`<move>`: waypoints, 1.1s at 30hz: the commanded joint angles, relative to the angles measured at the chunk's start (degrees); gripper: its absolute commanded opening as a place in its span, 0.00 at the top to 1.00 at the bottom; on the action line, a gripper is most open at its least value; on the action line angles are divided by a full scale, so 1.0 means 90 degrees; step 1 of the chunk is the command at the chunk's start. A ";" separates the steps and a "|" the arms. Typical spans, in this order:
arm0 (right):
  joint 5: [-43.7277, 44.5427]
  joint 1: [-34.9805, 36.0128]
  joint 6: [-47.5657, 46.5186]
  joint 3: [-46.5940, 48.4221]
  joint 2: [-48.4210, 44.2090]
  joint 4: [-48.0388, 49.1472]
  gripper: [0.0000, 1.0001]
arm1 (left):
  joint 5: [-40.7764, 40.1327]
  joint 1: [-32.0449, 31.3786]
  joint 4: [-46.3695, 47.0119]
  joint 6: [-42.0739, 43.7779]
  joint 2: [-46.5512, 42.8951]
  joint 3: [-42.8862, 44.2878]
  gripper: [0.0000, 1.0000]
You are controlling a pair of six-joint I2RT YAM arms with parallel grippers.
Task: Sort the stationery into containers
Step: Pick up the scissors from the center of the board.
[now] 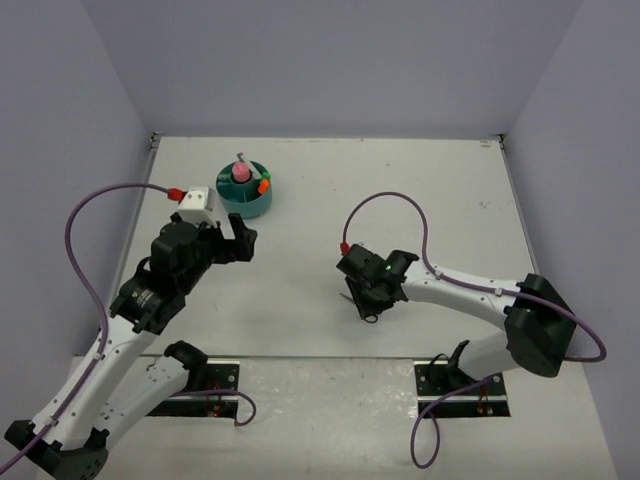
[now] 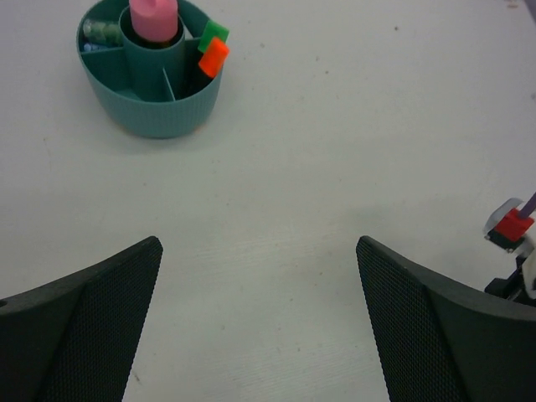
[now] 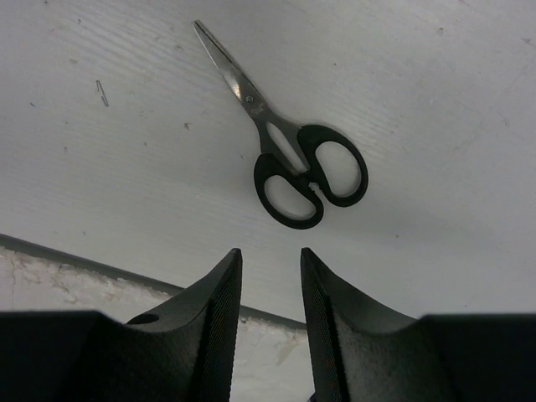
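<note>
done: i see markers (image 2: 213, 52) in organizer (image 2: 159, 113) | todo: scissors (image 3: 249, 96) lie on table (image 1: 420, 190) | left hand (image 2: 258, 251) wide, empty | right hand (image 3: 270, 260) narrow, empty

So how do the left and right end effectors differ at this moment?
The left end effector is spread wide; the right end effector shows only a narrow gap. The left faces the teal organizer across bare table; the right hangs just short of the black-handled scissors. Both hold nothing.
</note>
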 commanded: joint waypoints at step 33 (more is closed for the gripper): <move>-0.0336 0.0317 -0.0634 0.0635 0.1743 0.0916 1.00 | 0.0785 0.0016 0.0180 0.0054 -0.0288 -0.0443 0.00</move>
